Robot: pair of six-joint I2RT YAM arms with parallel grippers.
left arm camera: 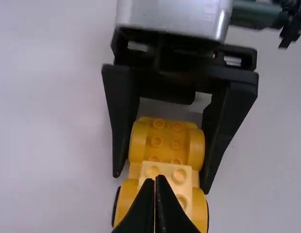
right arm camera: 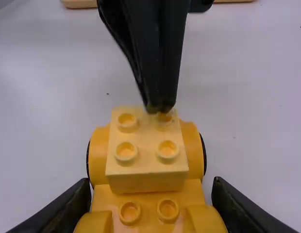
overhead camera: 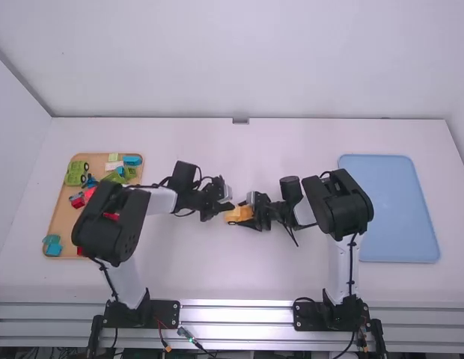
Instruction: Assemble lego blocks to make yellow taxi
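White walls surround a white tabletop (overhead camera: pixel 232 273), where we see a yellow, studded plastic toy car (right arm camera: pixel 149 199) at the centre of the clock. Our right claw (overhead camera: pixel 248 214) grasps its sides from three o'clock. From nine o'clock, our left claw (overhead camera: pixel 230 207) is clenched on itself, fingertips together at a stud of the pale-yellow, rectangular plastic block (right arm camera: pixel 146 162) atop the car. We find a tan, rectangular tray (overhead camera: pixel 61 215) of colourful toy blocks at nine o'clock, and a light-blue, rectangular tray (overhead camera: pixel 389 209) at three.
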